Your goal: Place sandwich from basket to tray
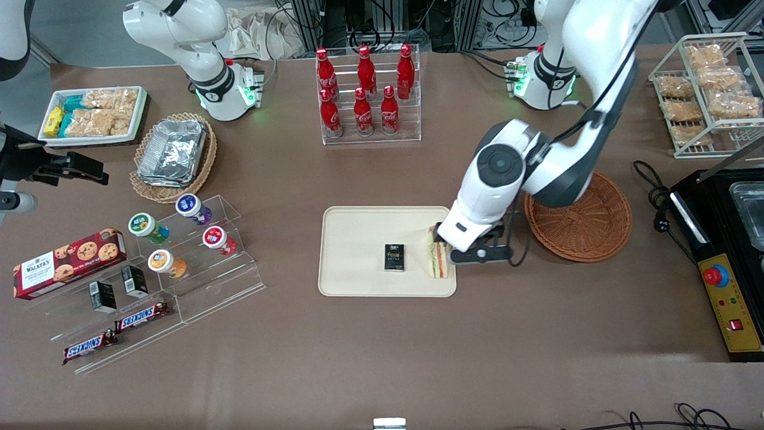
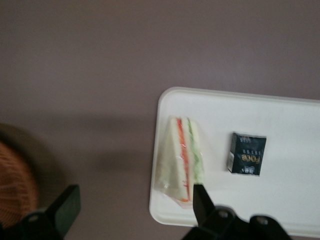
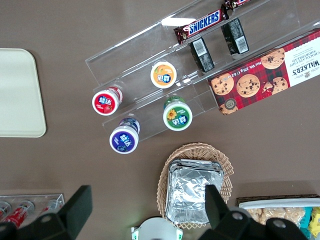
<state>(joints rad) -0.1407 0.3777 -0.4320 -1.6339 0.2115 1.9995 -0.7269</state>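
a robotics lab dressed up as a small snack shop. two white robot arms (image 1: 531,161) are bolted to a brown-covered table (image 1: 382,346), with cable bundles (image 1: 370,21) and equipment racks just past its edge. the goods sit as on a counter — cola bottles (image 1: 365,89) in a clear rack, yoghurt cups (image 1: 179,233) on acrylic steps, chocolate bars (image 1: 116,331), a cookie box (image 1: 68,263). a control box with a red stop button (image 1: 716,276) (toward the working arm's end) completes it.
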